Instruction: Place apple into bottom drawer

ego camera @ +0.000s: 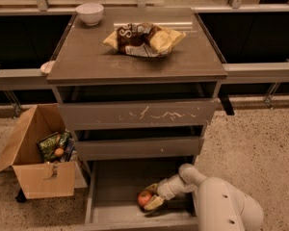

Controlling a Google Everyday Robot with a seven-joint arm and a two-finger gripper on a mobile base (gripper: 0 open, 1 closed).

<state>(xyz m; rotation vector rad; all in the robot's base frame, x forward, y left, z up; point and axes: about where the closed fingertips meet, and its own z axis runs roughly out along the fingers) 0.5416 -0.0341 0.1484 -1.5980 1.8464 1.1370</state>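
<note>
The red apple (144,198) with yellow patches lies low in the open bottom drawer (116,189), near the middle of its floor. My gripper (151,197) reaches down into the drawer from the right, and its fingers stand on either side of the apple. My white arm (221,203) fills the lower right of the view. Whether the apple rests on the drawer floor cannot be told.
Above the drawer are a slim grey drawer front (138,147) and a white-scratched one (139,113). The cabinet top holds a chip bag (144,39) and a white bowl (90,12). An open cardboard box (36,162) with snacks and a small orange fruit (59,152) stands at the left.
</note>
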